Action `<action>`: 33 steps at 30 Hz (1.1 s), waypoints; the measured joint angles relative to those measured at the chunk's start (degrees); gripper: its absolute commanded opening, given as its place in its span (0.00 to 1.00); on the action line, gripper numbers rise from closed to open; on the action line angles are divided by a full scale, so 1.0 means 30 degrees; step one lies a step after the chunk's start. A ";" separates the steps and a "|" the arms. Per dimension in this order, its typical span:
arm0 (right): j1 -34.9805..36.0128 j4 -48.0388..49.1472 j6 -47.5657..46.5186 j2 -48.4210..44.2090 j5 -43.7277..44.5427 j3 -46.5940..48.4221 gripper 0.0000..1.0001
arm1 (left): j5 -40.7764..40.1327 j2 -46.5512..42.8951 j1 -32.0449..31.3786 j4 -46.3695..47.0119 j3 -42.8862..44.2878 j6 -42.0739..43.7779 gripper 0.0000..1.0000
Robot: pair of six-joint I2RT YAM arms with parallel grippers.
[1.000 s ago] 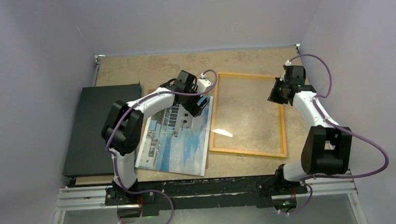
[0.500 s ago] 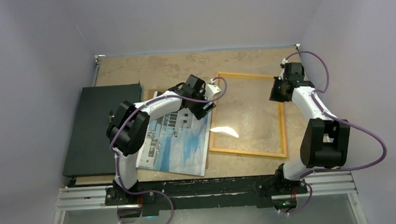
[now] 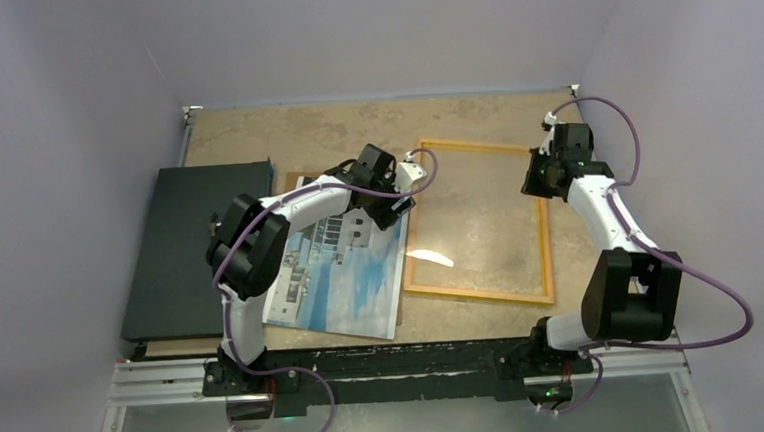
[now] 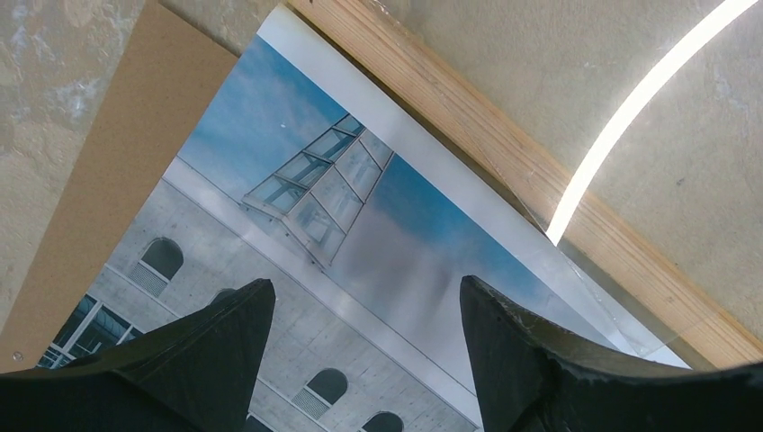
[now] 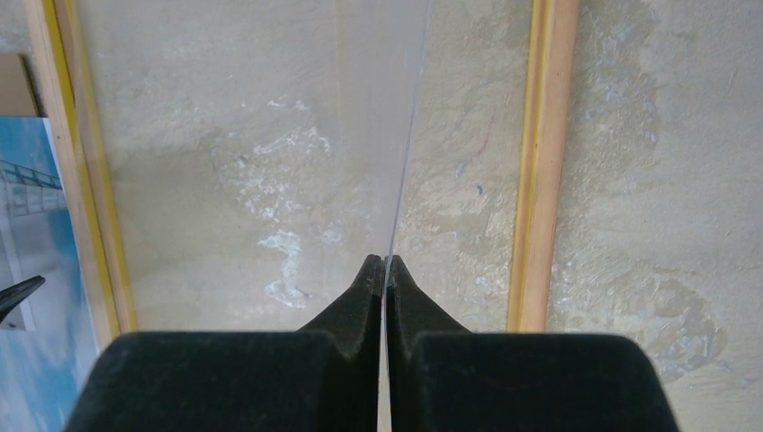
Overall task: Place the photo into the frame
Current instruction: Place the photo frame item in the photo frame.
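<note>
Left gripper stood with its jaws wide apart and nothing between them, hovering over the photo near its far right corner. That corner lay beyond the fingertips, face up, flat on the brown backing board. Its white margin ran right along the frame's near rail, touching or just overlapping it.

Over on the right, the right gripper was clamped tight, and a thin edge of the clear pane ran straight into its fingertips. It looked pinched there and tilted up off the frame.

The risks, as I judged them: a flat print gives the fingers no edge to bite, so a close here could crease or skid the paper. It could also drag the board along. The pane's grip was narrow and smooth. If it slipped, the sheet would drop back and block the opening.
</note>
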 measured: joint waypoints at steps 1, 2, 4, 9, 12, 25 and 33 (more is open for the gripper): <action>0.0000 0.0000 -0.0015 -0.0015 -0.0066 -0.0102 0.00 | 0.0000 0.0007 0.0000 0.0044 0.0000 0.0007 0.73; 0.0000 0.0000 -0.0044 -0.0015 -0.0095 -0.0233 0.00 | 0.0015 0.0022 0.0000 0.0109 0.0000 0.0022 0.73; 0.0000 -0.0022 -0.0073 -0.0022 -0.0131 -0.0474 0.00 | 0.0080 0.0095 0.0000 0.0240 0.0000 0.0095 0.73; 0.0022 -0.0015 -0.0080 -0.0495 -0.0306 -0.0998 0.00 | 0.0313 0.0255 0.0000 0.0342 0.0000 0.0182 0.72; 0.0087 -0.0175 -0.0117 -0.1428 -0.0590 -0.1166 0.00 | 0.0539 0.0255 0.0000 0.0379 0.0000 0.0291 0.69; 0.0146 -0.0168 -0.0423 -0.2127 -0.1093 -0.1166 0.00 | 0.1319 0.0240 -0.0488 0.0678 -0.0430 0.0510 0.67; 0.0146 -0.0146 -0.0627 -0.1719 -0.0954 -0.1158 0.00 | 0.1428 0.0080 -0.1727 0.1100 -0.1362 0.0911 0.65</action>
